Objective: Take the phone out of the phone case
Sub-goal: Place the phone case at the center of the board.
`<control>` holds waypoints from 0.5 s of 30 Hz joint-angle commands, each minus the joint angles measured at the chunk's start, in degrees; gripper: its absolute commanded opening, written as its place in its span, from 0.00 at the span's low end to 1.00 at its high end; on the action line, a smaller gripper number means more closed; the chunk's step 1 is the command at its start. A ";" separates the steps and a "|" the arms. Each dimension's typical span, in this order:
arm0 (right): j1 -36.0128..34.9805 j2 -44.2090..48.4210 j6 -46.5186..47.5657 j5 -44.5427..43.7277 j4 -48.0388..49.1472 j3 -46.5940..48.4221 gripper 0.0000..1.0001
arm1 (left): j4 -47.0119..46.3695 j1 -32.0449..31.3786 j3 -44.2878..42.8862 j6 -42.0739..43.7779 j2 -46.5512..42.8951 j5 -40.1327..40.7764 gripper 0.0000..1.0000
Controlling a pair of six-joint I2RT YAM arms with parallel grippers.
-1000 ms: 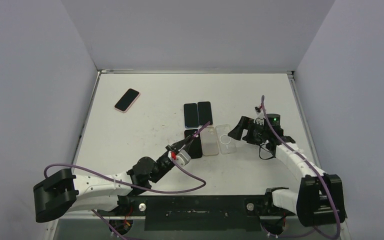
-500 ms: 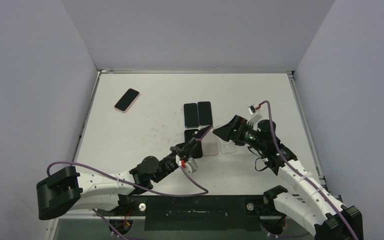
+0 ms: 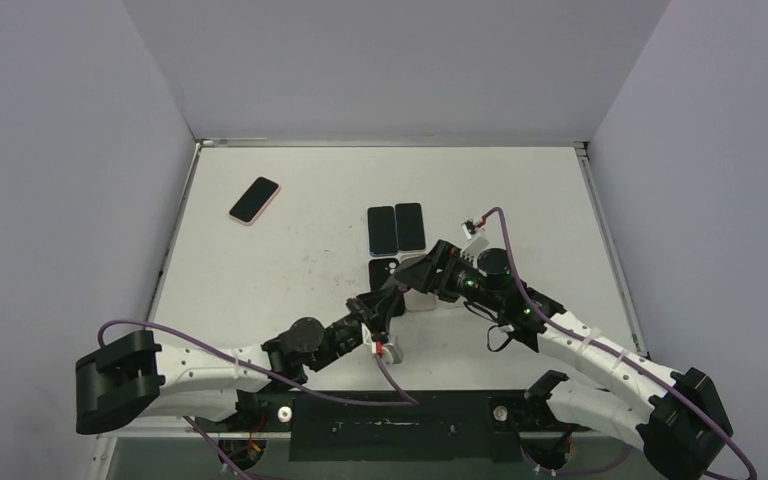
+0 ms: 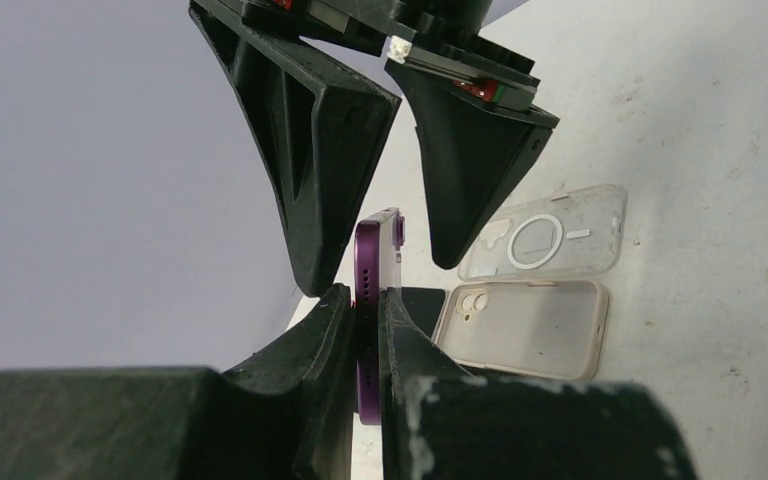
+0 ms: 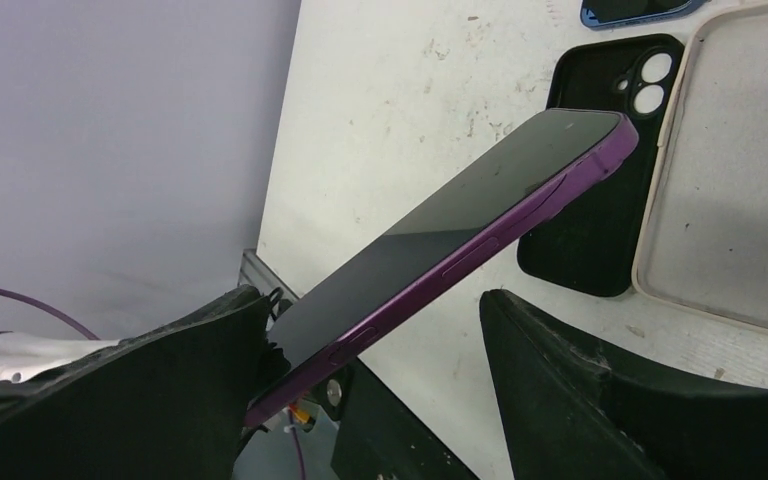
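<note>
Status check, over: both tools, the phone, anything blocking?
Left tool shut on purple phone, held up, out of its case. Right tool open, straddling its far end. Black case lies empty; beige case, clear case alongside, not obstructing.

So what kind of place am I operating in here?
Probably a robotics lab test cell, not a home or shop: bare grey walls box in a scuffed white table, with loose phones and empty phone cases laid out on it.

A robot lab cell: a scuffed white table (image 3: 260, 270) boxed by plain grey walls (image 3: 390, 70), with two cabled arms (image 3: 210, 365) bolted on.
</note>
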State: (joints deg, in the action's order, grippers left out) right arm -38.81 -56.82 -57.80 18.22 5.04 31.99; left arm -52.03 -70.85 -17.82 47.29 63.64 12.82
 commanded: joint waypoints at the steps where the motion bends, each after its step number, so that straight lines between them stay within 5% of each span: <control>1: -0.66 0.30 -2.27 -4.57 4.92 0.91 0.73 | -4.35 -1.30 -3.21 4.15 0.06 1.69 0.00; 9: -0.66 -0.44 -2.53 -5.07 5.92 0.71 0.24 | -5.08 -4.42 -2.79 7.77 2.11 4.66 0.00; 15: -0.41 -1.64 0.65 -4.79 6.06 1.60 0.00 | -5.95 -5.31 -2.66 7.13 2.38 5.96 0.00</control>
State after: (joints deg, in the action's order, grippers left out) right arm -39.09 -57.69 -62.74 14.33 8.03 32.03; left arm -51.81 -75.72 -17.85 54.83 67.09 17.47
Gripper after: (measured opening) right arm 0.074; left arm 0.086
